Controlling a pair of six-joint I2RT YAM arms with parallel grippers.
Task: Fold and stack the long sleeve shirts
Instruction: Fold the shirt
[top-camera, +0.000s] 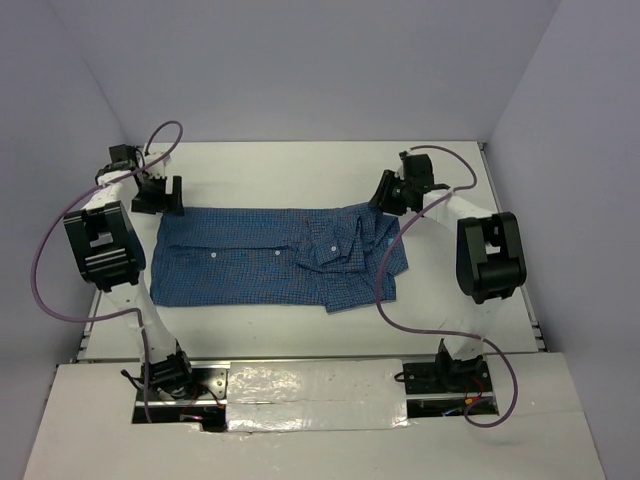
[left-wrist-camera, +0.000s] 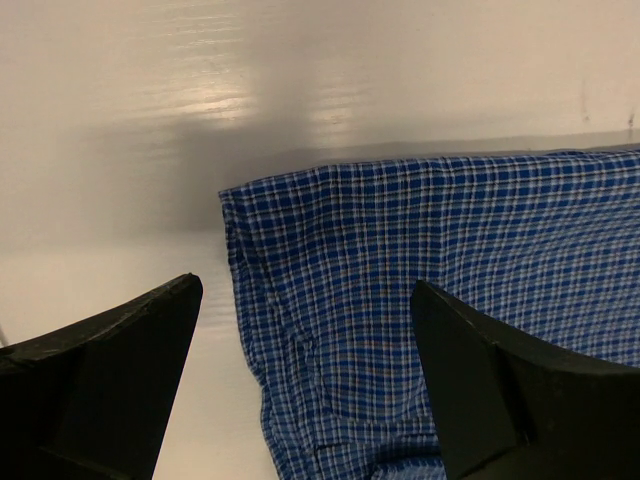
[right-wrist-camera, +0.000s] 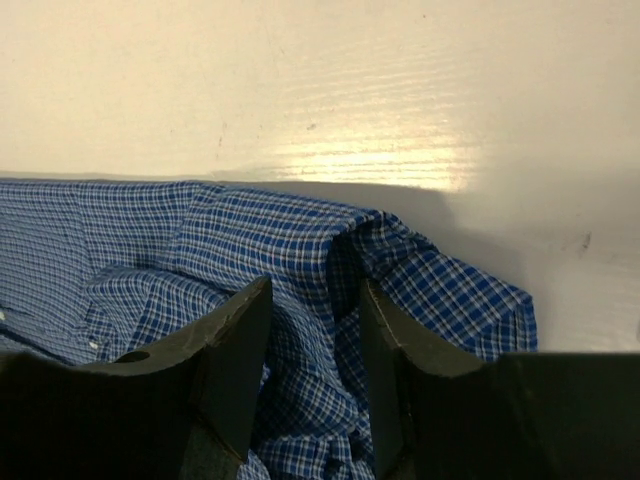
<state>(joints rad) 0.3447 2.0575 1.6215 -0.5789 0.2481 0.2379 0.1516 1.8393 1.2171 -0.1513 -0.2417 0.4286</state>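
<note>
Top external: shirt (top-camera: 262, 262) spread flat on table (top-camera: 300, 165), right end bunched, part-folded.
Left wrist: left gripper (left-wrist-camera: 307, 290) gapes wide over the far-left corner, probably positioned for pickup.
Right wrist: right gripper (right-wrist-camera: 315, 290) half-parted astride a cloth ridge; grip indeterminable.

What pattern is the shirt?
The shirt is a fine blue-and-white check; clearest in left wrist view.

White table (top-camera: 300, 332) bears one blue checked shirt (top-camera: 240, 265), seemingly folded, lying flat
</note>
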